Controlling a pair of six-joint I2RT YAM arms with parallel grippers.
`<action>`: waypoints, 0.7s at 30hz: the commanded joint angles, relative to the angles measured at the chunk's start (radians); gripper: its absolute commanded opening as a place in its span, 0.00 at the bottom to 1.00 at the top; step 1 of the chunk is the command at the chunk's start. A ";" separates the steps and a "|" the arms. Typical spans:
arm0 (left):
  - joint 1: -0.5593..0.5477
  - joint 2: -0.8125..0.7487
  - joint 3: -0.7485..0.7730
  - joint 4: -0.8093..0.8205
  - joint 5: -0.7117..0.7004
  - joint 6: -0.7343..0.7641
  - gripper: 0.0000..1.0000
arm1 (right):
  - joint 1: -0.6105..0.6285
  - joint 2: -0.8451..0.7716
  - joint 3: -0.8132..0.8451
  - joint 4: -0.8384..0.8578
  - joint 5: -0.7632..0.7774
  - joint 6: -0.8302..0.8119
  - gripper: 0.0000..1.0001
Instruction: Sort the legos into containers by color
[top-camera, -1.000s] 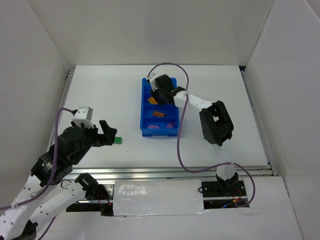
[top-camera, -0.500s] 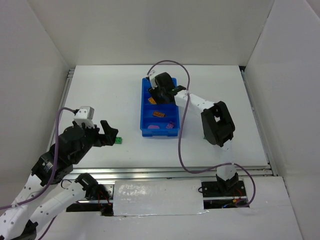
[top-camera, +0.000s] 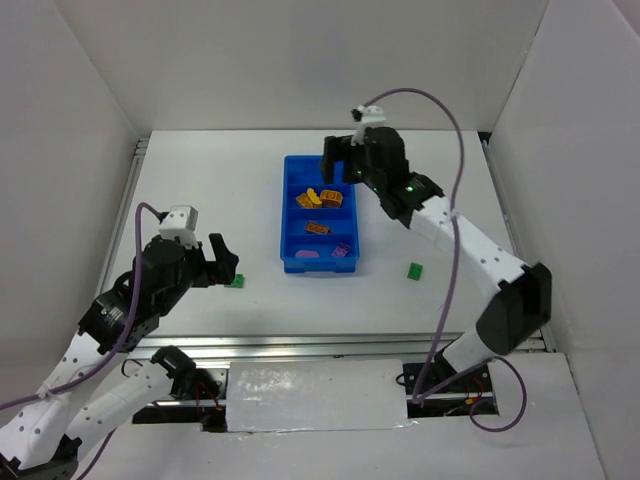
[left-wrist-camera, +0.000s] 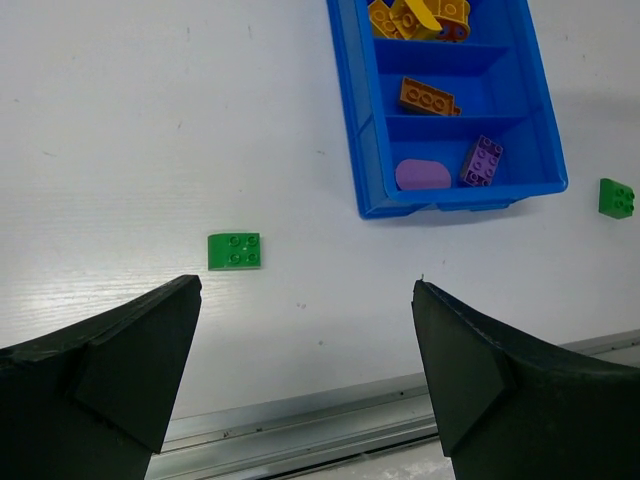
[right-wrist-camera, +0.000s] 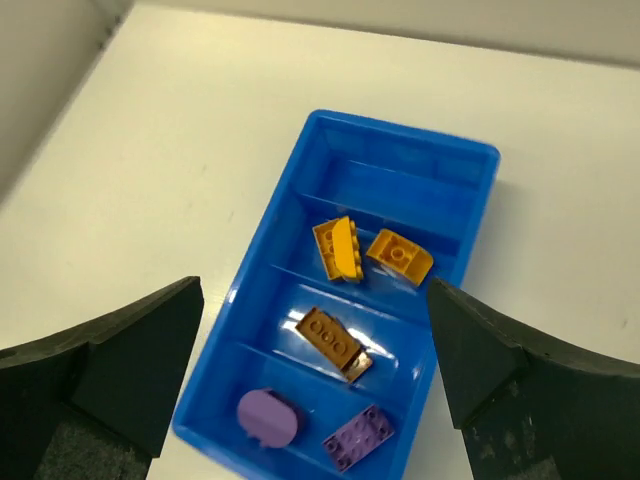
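The orange-yellow legos (right-wrist-camera: 365, 250) lie together in the second compartment from the top of the blue tray (top-camera: 284, 220). A brown lego (top-camera: 318, 228) sits in the next one down and the purple legos (top-camera: 342, 249) in the bottom one; the top compartment is bare. A second ago the right tool (top-camera: 345, 165) was down inside the tray's upper end. Now it hangs above it, jaws spread and empty, so that drop looks finished. Its arm has swung right, uncovering a green lego (top-camera: 414, 269) on the counter (top-camera: 200, 180) right of the tray. The left tool (top-camera: 222, 258), spread and empty, has barely shifted and hangs well above another green lego (top-camera: 236, 281) at centre left. Both greens remain, likely for the bare compartment.
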 joint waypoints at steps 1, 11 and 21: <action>0.011 -0.017 0.018 0.011 -0.021 -0.013 1.00 | -0.083 -0.121 -0.189 -0.126 0.067 0.293 1.00; 0.012 -0.031 0.011 0.020 0.024 -0.006 1.00 | -0.224 -0.291 -0.502 -0.365 0.245 0.571 1.00; 0.011 -0.037 0.005 0.031 0.057 0.005 1.00 | -0.230 -0.278 -0.670 -0.348 0.240 0.642 1.00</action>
